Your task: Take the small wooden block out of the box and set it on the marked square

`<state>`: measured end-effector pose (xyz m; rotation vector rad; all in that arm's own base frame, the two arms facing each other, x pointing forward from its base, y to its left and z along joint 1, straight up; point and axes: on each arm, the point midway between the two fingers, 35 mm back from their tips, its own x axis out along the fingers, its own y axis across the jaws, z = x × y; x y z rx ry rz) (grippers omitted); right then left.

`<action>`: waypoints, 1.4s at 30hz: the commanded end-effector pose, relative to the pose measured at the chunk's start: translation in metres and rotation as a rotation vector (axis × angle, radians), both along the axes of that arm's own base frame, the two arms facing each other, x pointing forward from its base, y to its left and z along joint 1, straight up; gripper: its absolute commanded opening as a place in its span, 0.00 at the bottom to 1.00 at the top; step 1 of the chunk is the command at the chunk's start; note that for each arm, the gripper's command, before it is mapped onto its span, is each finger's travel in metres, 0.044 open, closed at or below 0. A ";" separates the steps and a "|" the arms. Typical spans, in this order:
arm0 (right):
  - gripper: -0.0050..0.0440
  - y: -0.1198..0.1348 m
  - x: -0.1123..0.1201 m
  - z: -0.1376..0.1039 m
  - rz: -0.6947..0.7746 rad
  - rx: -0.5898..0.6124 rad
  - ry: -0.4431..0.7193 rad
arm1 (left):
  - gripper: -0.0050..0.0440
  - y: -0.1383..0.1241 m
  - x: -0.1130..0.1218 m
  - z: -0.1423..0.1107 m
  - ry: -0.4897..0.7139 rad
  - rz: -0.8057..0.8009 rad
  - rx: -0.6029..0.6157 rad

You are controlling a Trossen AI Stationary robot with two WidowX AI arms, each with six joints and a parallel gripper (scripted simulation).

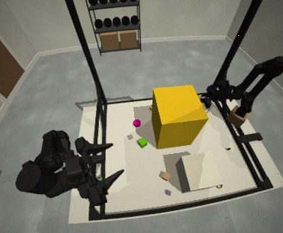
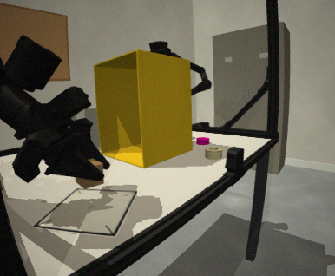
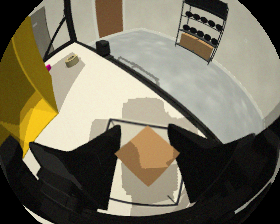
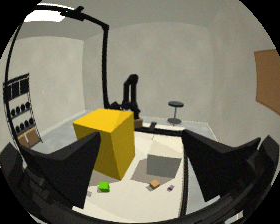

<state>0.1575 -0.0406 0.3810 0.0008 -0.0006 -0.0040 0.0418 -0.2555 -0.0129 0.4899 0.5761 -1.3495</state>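
While the right gripper waits with fingers apart, the left one has the wooden block clamped, outside the box.
From left to right, seen from above: the right gripper [image 1: 118, 157] [image 4: 141, 135], wide apart with nothing between its fingers; the magenta disc [image 1: 137, 123] [image 2: 202, 141] [image 3: 48, 67] and green block [image 1: 143, 142] [image 4: 104, 186] on the table; the yellow box [image 1: 178, 113] [image 2: 166, 108] [image 3: 21, 75] [image 4: 111, 140]; then the left gripper [image 1: 207, 102] [image 2: 104, 172] [image 3: 144, 128], its fingers closed on the wooden block [image 1: 202, 97] [image 2: 89, 180] [image 3: 148, 156], raised near the marked square [image 2: 86, 217] [image 3: 116, 192]. Over by the wall, the cabinet [image 2: 230, 87] wears two pale labels, too small to read.
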 end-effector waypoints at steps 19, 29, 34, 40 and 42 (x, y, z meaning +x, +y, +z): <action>0.92 0.001 0.000 0.000 0.004 -0.001 0.001 | 0.10 0.007 -0.001 -0.026 0.000 0.004 0.001; 0.92 0.001 0.000 0.000 0.004 -0.001 0.001 | 0.10 0.007 -0.001 -0.031 0.000 0.004 0.002; 0.92 0.001 0.000 0.000 0.004 -0.001 0.001 | 0.10 0.007 -0.001 -0.039 0.000 0.004 0.005; 0.92 0.001 0.000 0.000 0.004 -0.001 0.001 | 0.10 0.007 -0.001 -0.049 0.001 0.004 0.007; 0.92 0.001 0.000 0.000 0.004 -0.001 0.001 | 0.20 0.008 -0.001 -0.044 0.002 0.000 0.014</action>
